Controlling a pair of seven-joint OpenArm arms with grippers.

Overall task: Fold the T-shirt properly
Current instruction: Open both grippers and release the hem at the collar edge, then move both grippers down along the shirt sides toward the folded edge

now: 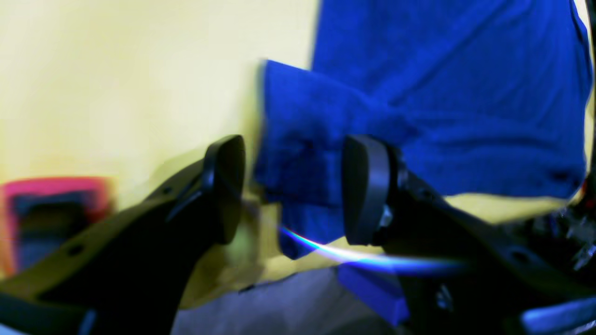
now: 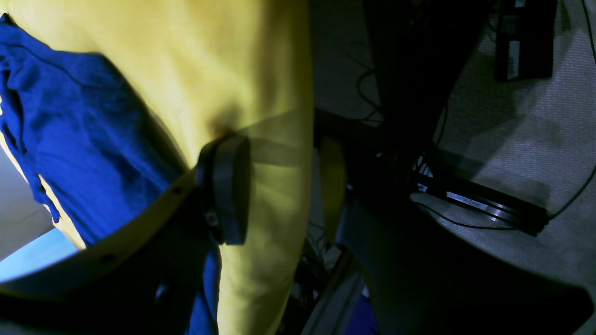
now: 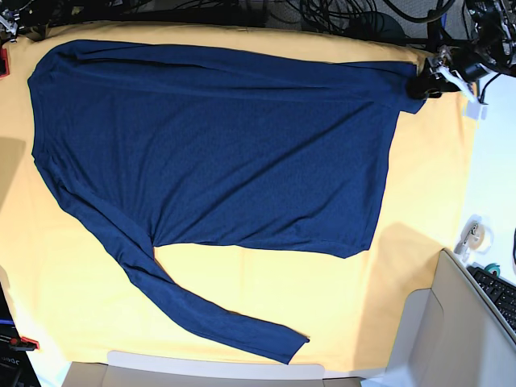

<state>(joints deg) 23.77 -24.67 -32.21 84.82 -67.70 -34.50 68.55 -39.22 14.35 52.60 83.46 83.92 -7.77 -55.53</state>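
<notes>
Straddling T-shirt (image 1: 447, 93) cuff, apparently: left hand (image 1: 293, 190)

We are looking at our left tool (image 1: 293, 188) up close, and it is all black. Each of its two fingers is ending in a smooth, rounded black pad (image 1: 365, 188), shaped a bit like a flat oval. The long black arms behind the pads are showing small round holes. Our right tool (image 2: 279, 188) is looking black too, with one rounded pad (image 2: 228, 188) and a little silver screw sitting under it.
</notes>
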